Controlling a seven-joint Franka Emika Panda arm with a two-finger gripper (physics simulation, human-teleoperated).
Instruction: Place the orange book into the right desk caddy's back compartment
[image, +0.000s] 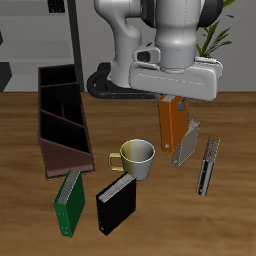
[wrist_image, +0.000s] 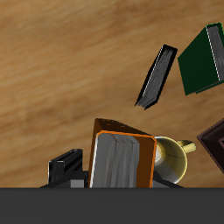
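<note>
Gripper (image: 174, 98) pinching the orange book (image: 172, 126) upright, lifting clear above the table (image: 230, 215), right desk caddy (image: 60, 120) sitting well off to the side with visible compartments holding nothing, mug (image: 135, 158) just below the gripper

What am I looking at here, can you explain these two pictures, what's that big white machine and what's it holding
These are simulator renders of a robot arm at a wooden table. One picture looks at the arm from outside; the other comes from a camera on its wrist, looking down past its fingers. The arm's gripper is shut on the orange book, held upright above the table. Below lie a green book, a black book, a yellowish mug, a grey book and a thin dark one. The long dark brown box with partitions is the right desk caddy, where the orange book should go.
</note>
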